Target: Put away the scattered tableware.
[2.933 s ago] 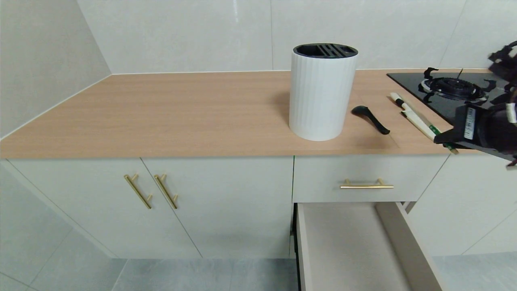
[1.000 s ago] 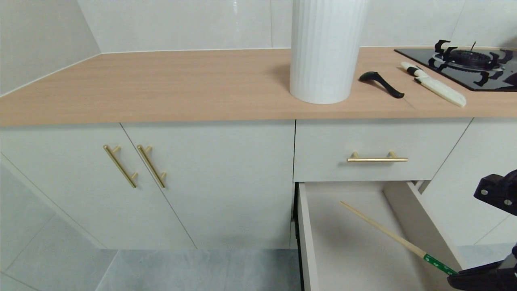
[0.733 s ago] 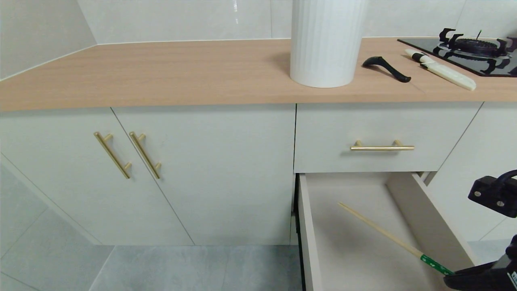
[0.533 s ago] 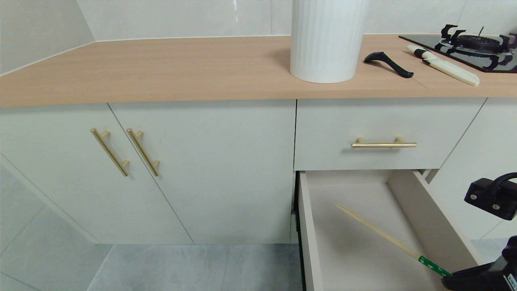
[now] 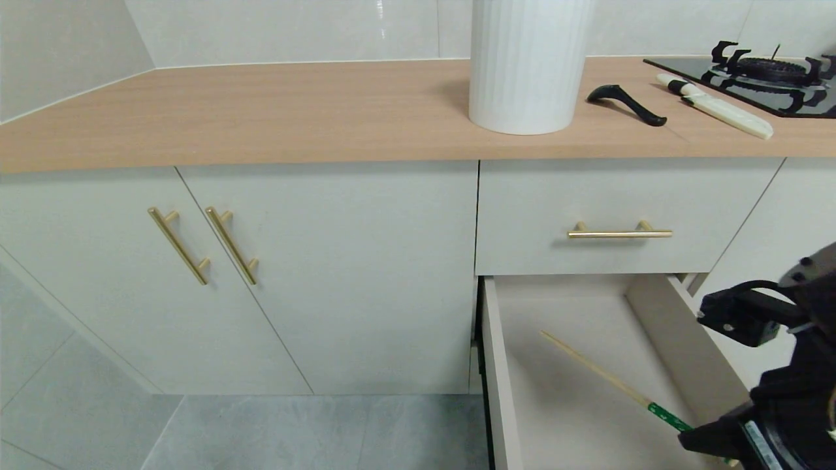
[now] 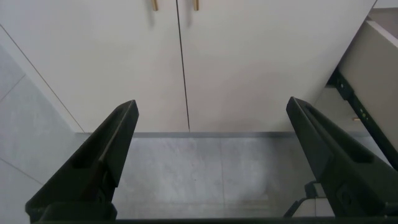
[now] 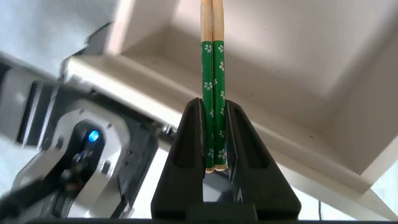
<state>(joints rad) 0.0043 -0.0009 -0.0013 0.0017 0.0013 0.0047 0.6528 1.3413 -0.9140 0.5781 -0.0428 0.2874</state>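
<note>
On the head camera I see my right gripper (image 5: 702,436) low at the right, clamped on the green-ended chopsticks (image 5: 601,372), which slant into the open lower drawer (image 5: 679,346). On the counter, a black spoon (image 5: 627,108) and a pale knife (image 5: 715,112) lie beside the white holder (image 5: 526,65). On the left wrist camera, my left gripper (image 6: 211,162) hangs released, fingers wide apart, above the floor before the cabinet doors (image 6: 249,56). On the right wrist camera, both fingers pinch the chopsticks' green ends, with the drawer beyond
</note>
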